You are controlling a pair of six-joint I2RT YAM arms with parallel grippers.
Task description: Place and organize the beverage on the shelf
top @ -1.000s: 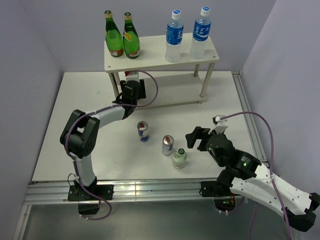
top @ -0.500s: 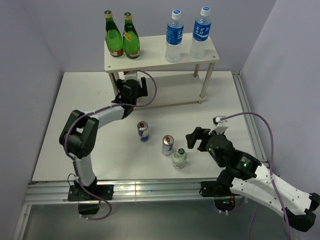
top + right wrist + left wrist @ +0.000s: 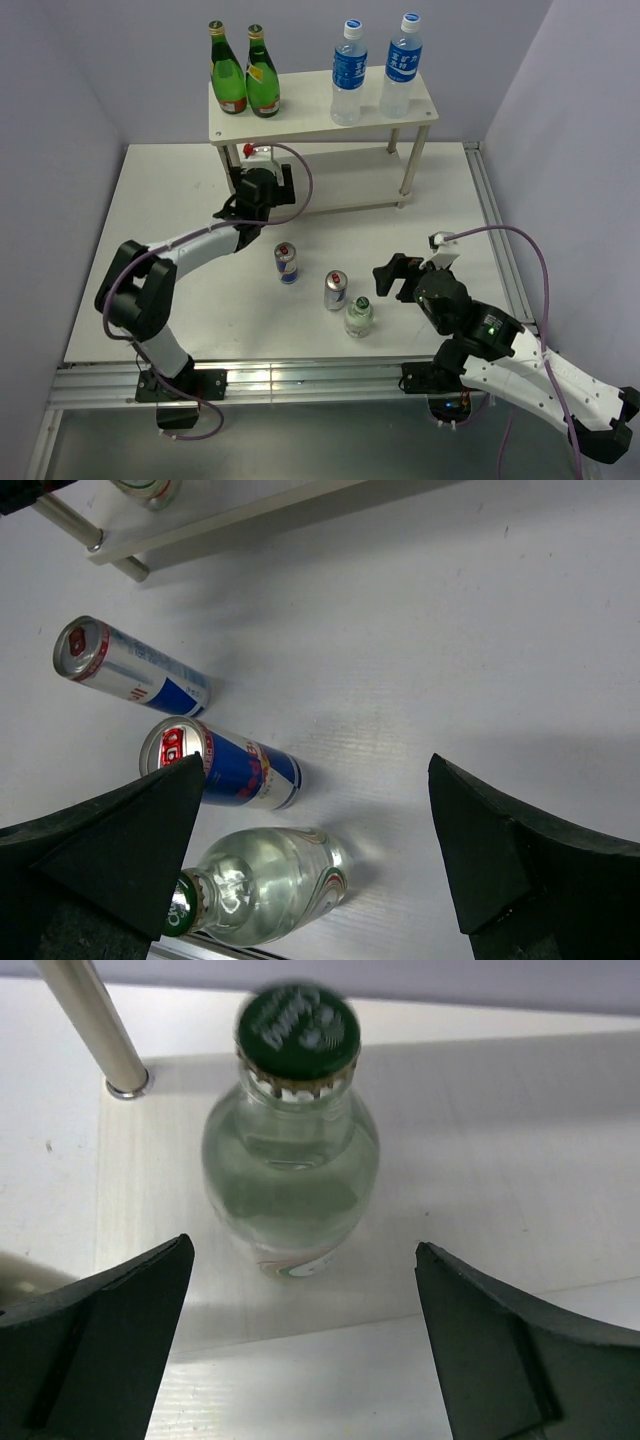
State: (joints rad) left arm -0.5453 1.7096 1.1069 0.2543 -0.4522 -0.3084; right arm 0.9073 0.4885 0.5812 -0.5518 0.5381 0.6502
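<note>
1. Lilac-grey walls close in a white table (image 3: 120, 300). The shelf (image 3: 305, 102) stands along its far edge, and the drinks not yet shelved sit mid-table, toward the near edge.
2. Two green glass bottles (image 3: 228, 78) (image 3: 262, 78) stand upright at the left end of the top tier. They look like fixtures rather than part of the job.
3. Below them, the left gripper (image 3: 305, 1248) reaches in at the left end of the lower tier, fingers spread wide and holding nothing. One small green-capped bottle (image 3: 290, 1160) stands upright on that tier between the fingers, touching neither, near a round post (image 3: 95, 1030).
4. The step in hand looks like letting this bottle go. The next move calls for a straight retreat toward the near edge, fingers wide, so the bottle is not tipped.
5. Two water bottles (image 3: 349, 78) (image 3: 401, 72) stand upright at the right end of the top tier.
6. Two cans (image 3: 286, 263) (image 3: 335, 290) stand mid-table, a little apart. The second small bottle (image 3: 358, 316) is just beside the right-hand can, nearer the near edge.
7. The right gripper (image 3: 393, 276) hovers just right of that bottle, spread and empty. A pick there means closing on the bottle without knocking the neighbouring can.
8. Count: eight drinks, with five on the shelf and three on the table.
</note>
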